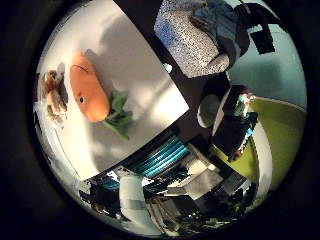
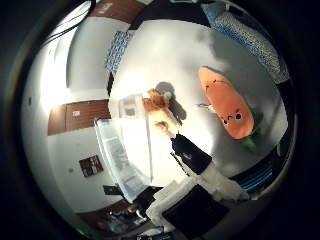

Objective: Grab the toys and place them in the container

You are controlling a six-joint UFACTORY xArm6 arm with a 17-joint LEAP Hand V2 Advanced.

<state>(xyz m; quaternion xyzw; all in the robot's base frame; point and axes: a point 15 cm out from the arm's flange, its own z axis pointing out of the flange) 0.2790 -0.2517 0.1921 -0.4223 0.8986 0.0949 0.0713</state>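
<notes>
1. The hand hovers above the table, fingers extended, holding nothing.
2. The carrot and brown toy lie on the table.
3. The container stands beside the brown toy.

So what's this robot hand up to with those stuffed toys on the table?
It is tidying toys into a box, and nothing is picked up yet. The robot's hand hangs above the white table with nothing in it. An orange carrot plush and a small brown plush toy lie on the table. The clear plastic container stands beside the brown toy; no toy shows inside it.
</notes>
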